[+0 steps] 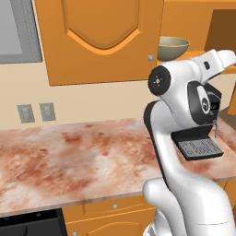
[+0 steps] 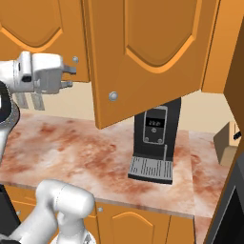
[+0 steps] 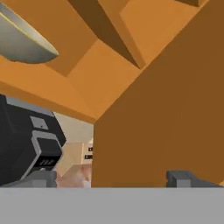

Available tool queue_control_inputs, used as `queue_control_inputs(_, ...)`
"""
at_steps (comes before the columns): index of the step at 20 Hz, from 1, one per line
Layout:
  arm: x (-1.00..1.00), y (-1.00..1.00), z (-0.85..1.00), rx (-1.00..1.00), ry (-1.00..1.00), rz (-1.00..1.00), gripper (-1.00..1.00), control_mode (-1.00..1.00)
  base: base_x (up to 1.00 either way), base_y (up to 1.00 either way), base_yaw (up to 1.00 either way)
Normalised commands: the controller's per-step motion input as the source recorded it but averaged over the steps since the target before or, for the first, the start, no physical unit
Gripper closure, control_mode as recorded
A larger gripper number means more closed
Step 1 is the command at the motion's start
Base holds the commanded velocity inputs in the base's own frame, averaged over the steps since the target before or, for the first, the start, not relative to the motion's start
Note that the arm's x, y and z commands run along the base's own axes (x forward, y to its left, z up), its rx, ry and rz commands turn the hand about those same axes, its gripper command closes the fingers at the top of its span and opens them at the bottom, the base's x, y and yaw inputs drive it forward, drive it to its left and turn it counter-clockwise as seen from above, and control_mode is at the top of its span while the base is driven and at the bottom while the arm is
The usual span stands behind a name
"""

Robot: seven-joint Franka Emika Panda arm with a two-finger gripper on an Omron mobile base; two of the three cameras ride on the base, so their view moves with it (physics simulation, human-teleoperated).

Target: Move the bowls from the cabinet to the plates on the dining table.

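White two-finger end effector (image 2: pixel 71 77), jaws wide and empty, sits below the olive-bronze round bowl (image 1: pixel 172 47) on the orange wood cabinet (image 1: pixel 103 39) shelf.

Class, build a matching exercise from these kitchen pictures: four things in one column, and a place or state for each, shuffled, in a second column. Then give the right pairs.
Things
1. bowl
2. coffee machine
3. wall outlets
4. claw

Places or states
A. open, holding nothing
B. on the shelf inside the open cabinet
C. set in the beige wall above the counter
D. standing on the counter below the open cabinet door

Pairs: 1-B, 2-D, 3-C, 4-A
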Motion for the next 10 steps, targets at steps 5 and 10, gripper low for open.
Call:
queue_control_inputs(5, 0.41, -0.25, 0.0, 0.0, 0.15, -0.2, -1.0, -1.0, 0.0, 0.0, 0.0)
queue_control_inputs(10, 0.35, -0.32, 0.0, 0.0, 0.12, -0.19, -1.0, -1.0, 0.0, 0.0, 0.0)
